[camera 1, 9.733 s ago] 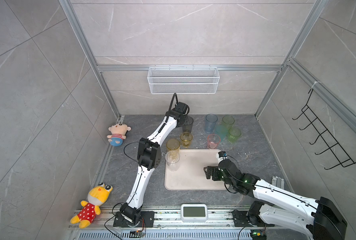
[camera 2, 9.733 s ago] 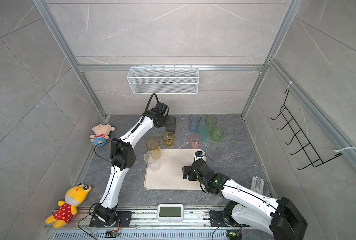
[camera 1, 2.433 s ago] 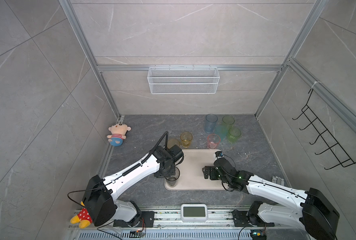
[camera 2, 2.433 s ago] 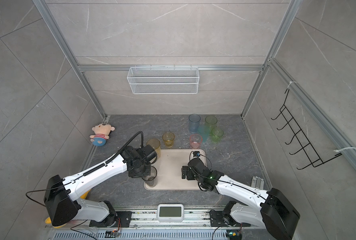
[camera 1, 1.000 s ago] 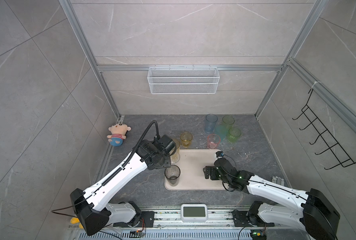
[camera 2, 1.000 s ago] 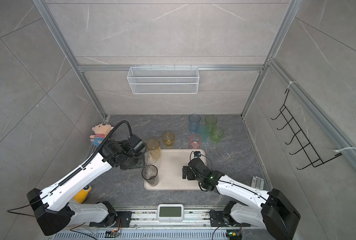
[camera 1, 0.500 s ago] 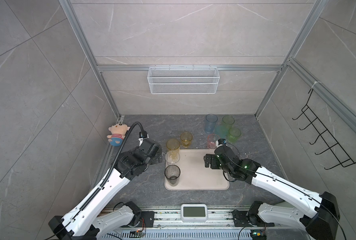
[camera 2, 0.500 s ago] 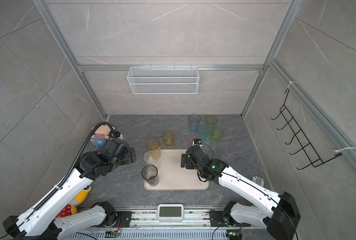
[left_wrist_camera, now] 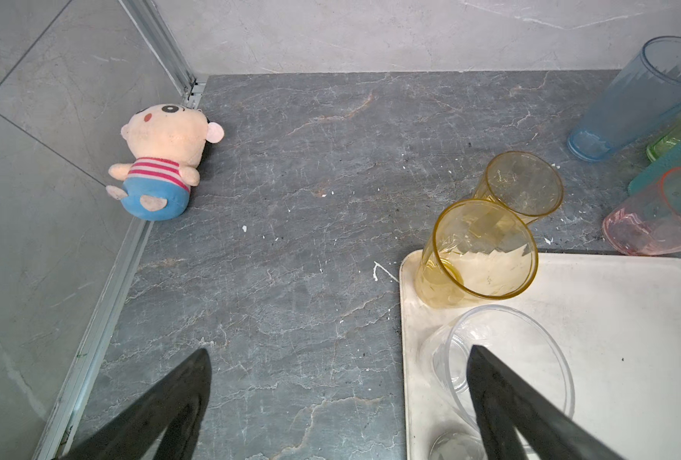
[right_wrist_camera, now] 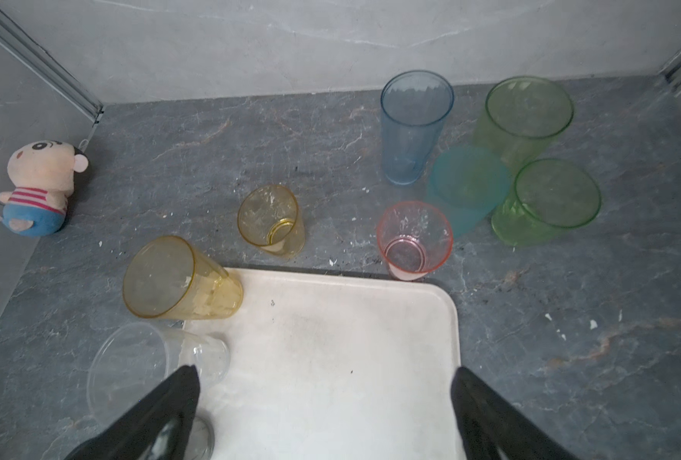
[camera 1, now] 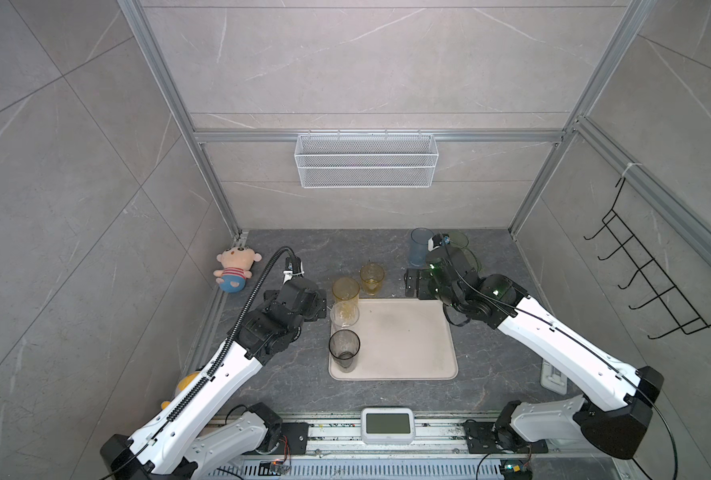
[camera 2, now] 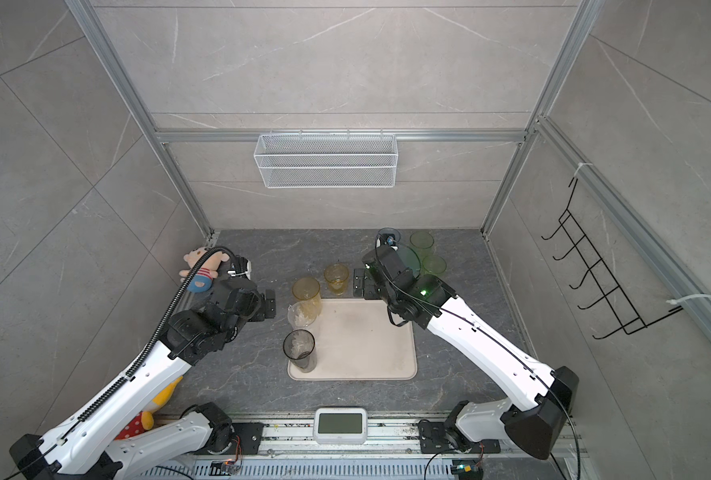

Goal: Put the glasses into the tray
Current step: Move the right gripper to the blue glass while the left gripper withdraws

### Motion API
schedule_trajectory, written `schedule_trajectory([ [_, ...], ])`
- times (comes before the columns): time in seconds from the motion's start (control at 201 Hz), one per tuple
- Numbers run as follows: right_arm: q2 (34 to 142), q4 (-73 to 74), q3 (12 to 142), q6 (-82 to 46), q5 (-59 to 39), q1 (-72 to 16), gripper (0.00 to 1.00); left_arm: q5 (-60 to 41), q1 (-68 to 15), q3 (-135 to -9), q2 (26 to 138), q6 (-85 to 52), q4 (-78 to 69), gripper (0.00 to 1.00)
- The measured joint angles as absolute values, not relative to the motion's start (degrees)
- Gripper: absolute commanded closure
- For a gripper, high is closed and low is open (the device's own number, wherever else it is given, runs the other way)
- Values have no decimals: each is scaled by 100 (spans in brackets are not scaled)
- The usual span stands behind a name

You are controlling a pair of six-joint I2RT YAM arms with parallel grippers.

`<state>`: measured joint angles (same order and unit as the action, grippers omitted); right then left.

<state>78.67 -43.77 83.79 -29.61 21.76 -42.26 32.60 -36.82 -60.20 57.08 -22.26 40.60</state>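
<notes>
The smoky grey tumbler (camera 1: 344,349), clamped by the left pincer (left_wrist_camera: 338,350) a couple of seconds ago, now stands free in the near left corner of the tray (camera 1: 403,345). That pincer has drawn off leftward over the counter (camera 1: 337,249), fingers apart and empty. The right pincer (right_wrist_camera: 324,369), also spread wide and empty, has moved from mid-tray to the tray's far edge. The clear tumbler (camera 1: 344,314) and tall amber tumbler (camera 1: 345,289) line the tray's left side as before. The short amber tumbler (camera 1: 372,278) and blue tumbler (camera 1: 419,247) stand beyond on the dark marbled counter. Grey tiled walls carry a white wire basket (camera 1: 366,160) and a black hook rack (camera 1: 653,282). A plush doll (camera 1: 235,270) lies far left.
</notes>
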Motion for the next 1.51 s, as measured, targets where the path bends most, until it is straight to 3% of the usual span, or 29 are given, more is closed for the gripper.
schedule_trajectory([
  [0.742,10346,-4595,10906,-2322,1037,-2381,0,3590,-3594,-5756,6036,-2189,3605,0],
  [1.509,13069,-5817,14057,-2241,506,-1656,9,3594,-3594,-5756,6117,-2255,3607,0],
])
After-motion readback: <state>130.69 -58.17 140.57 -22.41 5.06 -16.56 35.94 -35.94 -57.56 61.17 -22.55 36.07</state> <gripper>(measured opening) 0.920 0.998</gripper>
